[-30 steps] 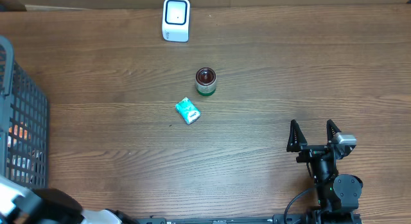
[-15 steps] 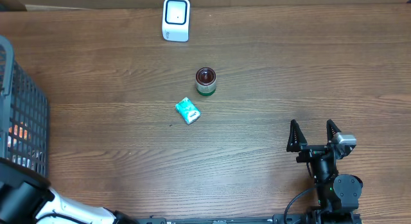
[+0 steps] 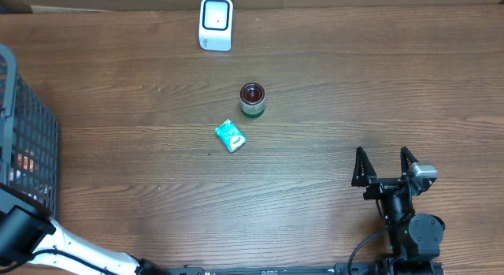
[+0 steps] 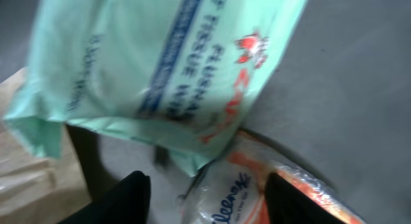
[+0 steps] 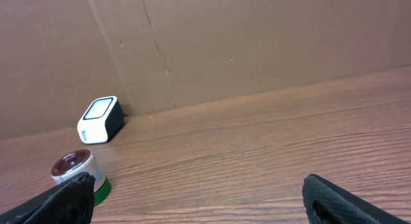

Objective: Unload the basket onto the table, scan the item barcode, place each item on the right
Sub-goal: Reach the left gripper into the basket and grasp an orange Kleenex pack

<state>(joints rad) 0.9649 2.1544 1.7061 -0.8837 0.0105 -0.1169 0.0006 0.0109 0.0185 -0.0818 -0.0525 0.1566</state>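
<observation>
The desk [image 3: 331,94] spreads wide, with the grey basket [image 3: 31,149] at its left edge. There my left fingers [image 4: 125,198] stand partly spread, gripping nothing, over a mint-green tissue pack [image 4: 160,63] and an orange-wrapped pack [image 4: 257,185] (print blurred). My right fingers [image 3: 360,169] are fully apart and empty. The white scanner [image 3: 216,23] sits at the far edge. A small jar [image 3: 252,100] and a teal packet [image 3: 230,136] lie mid-desk.
</observation>
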